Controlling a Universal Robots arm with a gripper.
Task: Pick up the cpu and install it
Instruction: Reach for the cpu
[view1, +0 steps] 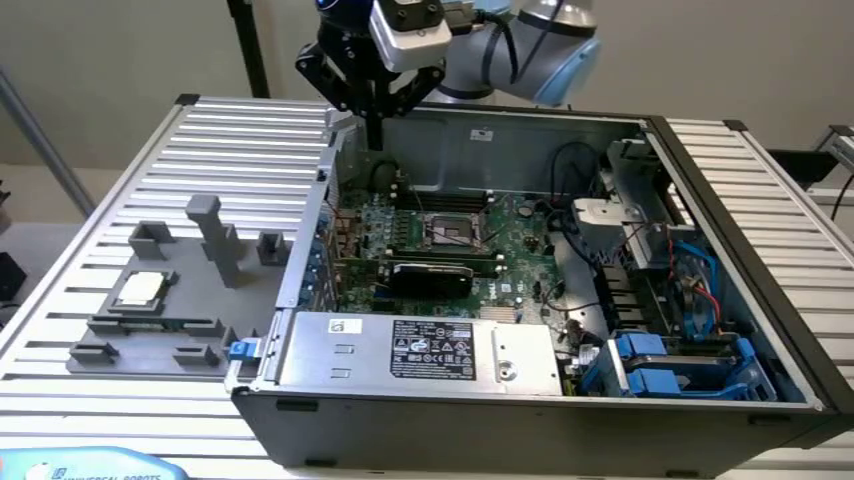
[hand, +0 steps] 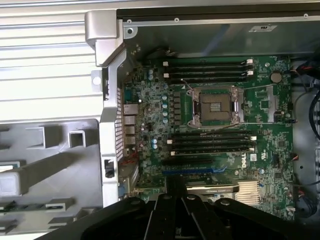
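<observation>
Okay, slatted metal tabletop (view1: 120, 180) fills the scene, carrying an open PC case (view1: 747, 330) lying on its side. In the exterior view, the case takes up the middle and right.

Arm (view1: 541, 50), white and pale blue, reaches in from the far side above the case's back wall.

Motherboard (view1: 521, 265) is green and lies flat on the case floor. In the wrist view it is seen from above (hand: 265, 125), with black memory slots (hand: 210, 70) on both sides of the socket.

Power supply (view1: 414, 350) is a silver box with a black label, at the near end of the case, just beside the motherboard.

Fixture (view1: 200, 300) is grey plastic with upright posts and blocks. It sits on the tabletop at the exterior view's left, just outside the case wall, and part of it shows in the wrist view (hand: 50, 165).

Socket (view1: 447, 232) is a square metal frame with a dark centre, mid-board. The wrist view shows it clearly (hand: 216, 106).

Claw (view1: 378, 138) is black with its fingers pressed together and pointing down. It grips nothing and hangs above the case's far wall, near the corner at the exterior view's left. Its dark fingers also show at the wrist view's edge (hand: 177, 212).

Cpu (view1: 140, 290) is a pale silver square with a tan rim, lying flat on the fixture. It is well apart from the claw and the socket — not yet picked up.
</observation>
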